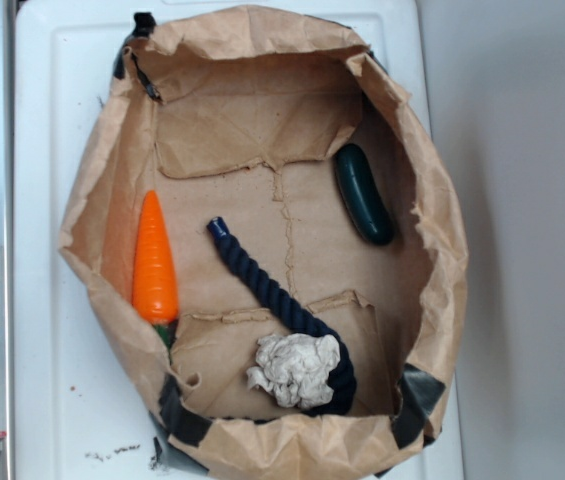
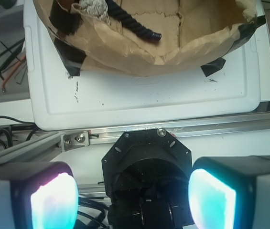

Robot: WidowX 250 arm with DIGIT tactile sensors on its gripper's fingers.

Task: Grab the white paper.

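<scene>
In the wrist view the white paper (image 2: 92, 8) sits at the upper left inside the brown bag (image 2: 139, 57), touching the dark rope (image 2: 135, 24). The claw (image 2: 132, 198) hangs open, well short of it, over the counter's (image 2: 149, 95) edge.
</scene>
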